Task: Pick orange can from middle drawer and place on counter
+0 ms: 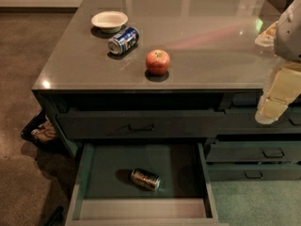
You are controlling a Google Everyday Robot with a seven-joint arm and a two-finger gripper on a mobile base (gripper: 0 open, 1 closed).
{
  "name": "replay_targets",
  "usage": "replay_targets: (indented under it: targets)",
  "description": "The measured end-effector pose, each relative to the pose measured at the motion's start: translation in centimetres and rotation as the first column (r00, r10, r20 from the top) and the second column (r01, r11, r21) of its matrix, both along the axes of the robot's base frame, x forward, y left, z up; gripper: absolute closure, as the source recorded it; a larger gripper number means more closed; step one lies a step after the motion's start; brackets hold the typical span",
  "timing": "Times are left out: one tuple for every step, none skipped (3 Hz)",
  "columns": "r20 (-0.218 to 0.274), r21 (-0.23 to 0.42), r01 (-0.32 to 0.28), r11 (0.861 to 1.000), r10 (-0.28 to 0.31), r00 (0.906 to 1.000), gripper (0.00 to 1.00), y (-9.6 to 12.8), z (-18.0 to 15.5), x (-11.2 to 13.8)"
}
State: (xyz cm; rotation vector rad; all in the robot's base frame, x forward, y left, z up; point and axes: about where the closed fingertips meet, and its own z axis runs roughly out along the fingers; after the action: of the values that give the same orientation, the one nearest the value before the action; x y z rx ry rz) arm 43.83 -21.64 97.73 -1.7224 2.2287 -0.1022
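**Q:** Where did the gripper stand?
**A:** The gripper (269,111), a pale cream part at the end of the arm, hung at the right edge of the scene. It was above the height of the surface, close to the near right rim. It was wide open.

**Q:** What lay closest to it?
**A:** Below it were the narrower drawers (263,152) with dark bar handles, both shut. To its left was the upper drawer (136,124), its flat front bearing a dark handle.

**Q:** And the task's thing?
**A:** The orange can (145,179) lay on its side on the floor of the middle drawer (103,173), which stood open at the near centre. The can rested about mid-floor, clear of every wall, and well apart from the gripper, down and to its left.

**Q:** What did the surface carry?
**A:** A red apple (157,61) sat upright close to the near edge. Farther and to the left, a blue-and-white can (123,40) lay on its side. Just beyond that stood a white bowl (109,20), near the can but not touching it.
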Motion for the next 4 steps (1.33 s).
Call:
replay_targets:
  targets:
    - [0.007,0.010,-0.001,1.000,0.001,1.0000,0.00,0.1,-0.3,-0.2]
    - [0.006,0.038,-0.017,0.999,0.017,0.9998,0.00,0.3,-3.3,-0.9]
    - [0.012,0.064,-0.027,0.998,0.026,0.9996,0.00,1.1,-8.0,-1.9]
    - [0.027,0.145,-0.050,0.988,0.046,0.9986,0.00,3.5,-14.4,-0.7]
